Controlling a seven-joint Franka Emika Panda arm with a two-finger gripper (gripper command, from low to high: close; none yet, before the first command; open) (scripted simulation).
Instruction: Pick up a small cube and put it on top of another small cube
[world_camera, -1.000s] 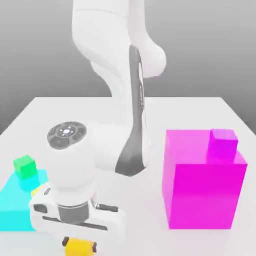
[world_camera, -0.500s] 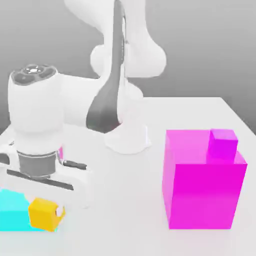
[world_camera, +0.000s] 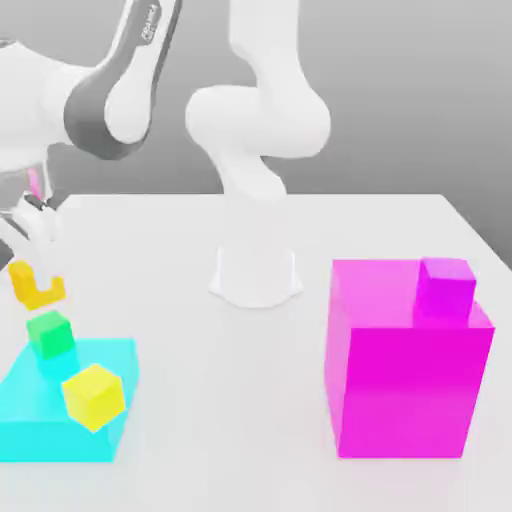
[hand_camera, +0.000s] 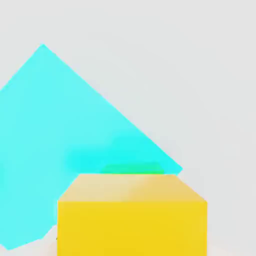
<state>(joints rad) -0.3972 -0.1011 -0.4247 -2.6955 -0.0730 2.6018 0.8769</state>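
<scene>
The small amber cube (world_camera: 27, 285) hangs in the air at the exterior view's left, with my gripper (world_camera: 38, 275) shut on it; a white finger (world_camera: 45, 262) covers part of it. Just below it, the small bright green cube (world_camera: 50, 333) sits on the far corner of a flat cyan block (world_camera: 40, 410). A small gap separates the two cubes. In the hand view the amber cube (hand_camera: 132, 215) is close up, with a sliver of the green cube (hand_camera: 132, 168) showing past its edge over the cyan block (hand_camera: 55, 130).
A lemon-yellow cube (world_camera: 93, 396) rests tilted on the cyan block, nearer the front. A large magenta block (world_camera: 400, 390) stands at the exterior view's right with a small magenta cube (world_camera: 446, 287) on top. The arm's white base (world_camera: 256, 275) stands at the table's middle.
The arm has swung from the table's front to the exterior view's left and risen, carrying the amber cube to just above the green cube. The lemon-yellow cube has come fully into sight.
</scene>
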